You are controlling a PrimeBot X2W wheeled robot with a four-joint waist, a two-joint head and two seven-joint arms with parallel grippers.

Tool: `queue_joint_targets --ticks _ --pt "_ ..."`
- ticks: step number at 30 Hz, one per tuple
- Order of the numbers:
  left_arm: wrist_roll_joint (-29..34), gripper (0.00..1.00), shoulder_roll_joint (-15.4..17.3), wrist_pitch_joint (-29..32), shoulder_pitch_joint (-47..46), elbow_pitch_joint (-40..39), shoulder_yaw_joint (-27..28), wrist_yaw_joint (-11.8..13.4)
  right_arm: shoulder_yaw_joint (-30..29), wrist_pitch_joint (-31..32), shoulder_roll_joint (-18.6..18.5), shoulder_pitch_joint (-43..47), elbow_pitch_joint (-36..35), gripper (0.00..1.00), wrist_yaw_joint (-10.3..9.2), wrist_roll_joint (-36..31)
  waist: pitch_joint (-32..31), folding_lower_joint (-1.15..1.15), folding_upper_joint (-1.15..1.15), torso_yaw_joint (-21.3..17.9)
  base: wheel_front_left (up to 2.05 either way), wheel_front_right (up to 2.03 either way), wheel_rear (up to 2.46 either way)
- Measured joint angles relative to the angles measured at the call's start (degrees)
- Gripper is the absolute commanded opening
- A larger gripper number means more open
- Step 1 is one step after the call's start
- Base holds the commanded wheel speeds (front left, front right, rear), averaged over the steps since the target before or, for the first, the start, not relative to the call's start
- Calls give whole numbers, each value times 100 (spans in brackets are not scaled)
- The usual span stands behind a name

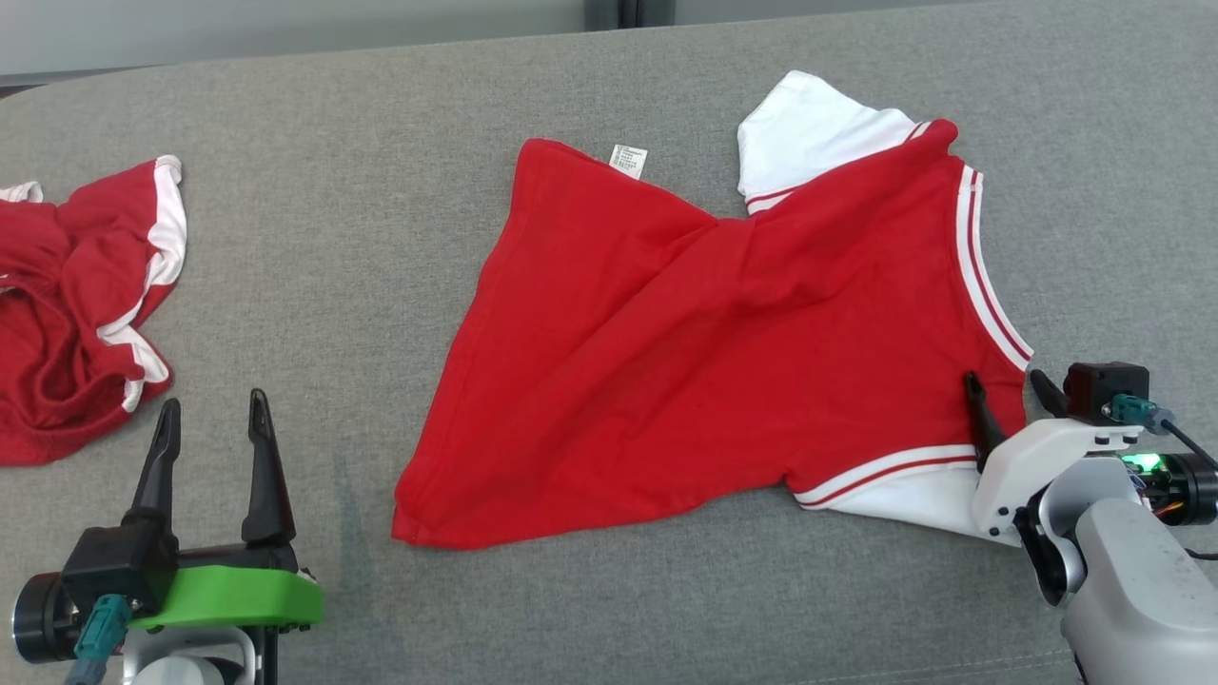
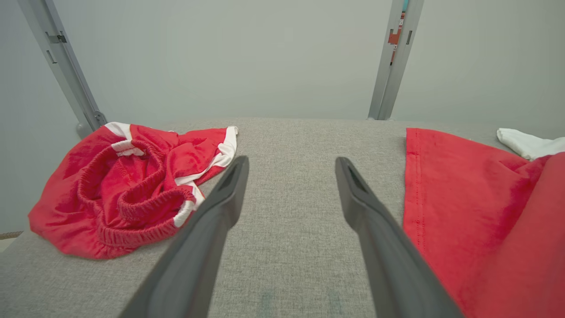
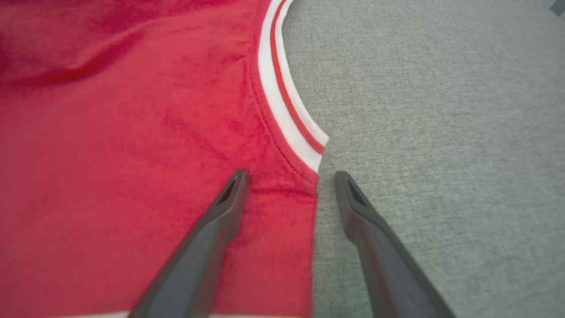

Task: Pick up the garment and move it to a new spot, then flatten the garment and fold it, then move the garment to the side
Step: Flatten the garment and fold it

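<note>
The garment (image 1: 685, 352), a red shirt with white sleeves and red-and-white striped trim, lies spread and rumpled across the middle of the grey padded surface (image 1: 362, 190). My right gripper (image 1: 1004, 378) stands open at the shirt's right edge. In the right wrist view, one finger of that gripper (image 3: 291, 174) rests over the red cloth (image 3: 132, 132) and the other over bare grey fabric, just below the striped neckline. My left gripper (image 1: 213, 400) is open at the lower left, empty, over bare surface. In the left wrist view this gripper (image 2: 292, 160) has the shirt's hem (image 2: 476, 212) to its right.
A second red garment with white trim and an elastic waistband (image 1: 67, 304) lies crumpled at the far left, also seen in the left wrist view (image 2: 123, 190). Metal frame posts (image 2: 393, 62) stand behind the far edge of the surface, against a pale wall.
</note>
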Motion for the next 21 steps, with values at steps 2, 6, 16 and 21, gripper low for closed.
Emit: queue_joint_targets --ticks 2,6,16,21 --pt "-1 100 0 0 -1 -1 3 0 136 -27 33 -58 89 100 -5 160 8 0 0 -17 0 0 0" --pt "-1 100 0 0 -5 3 -5 0 488 -199 2 -187 201 0 -13 408 20 0 0 -37 0 0 0" --pt "-1 100 0 0 -82 5 -47 0 746 -846 -190 -1000 210 0 -2 410 46 0 0 39 0 0 0" --pt "-25 100 0 0 -109 10 -68 0 726 -909 -180 -1497 223 0 -2 399 97 0 0 137 0 0 0"
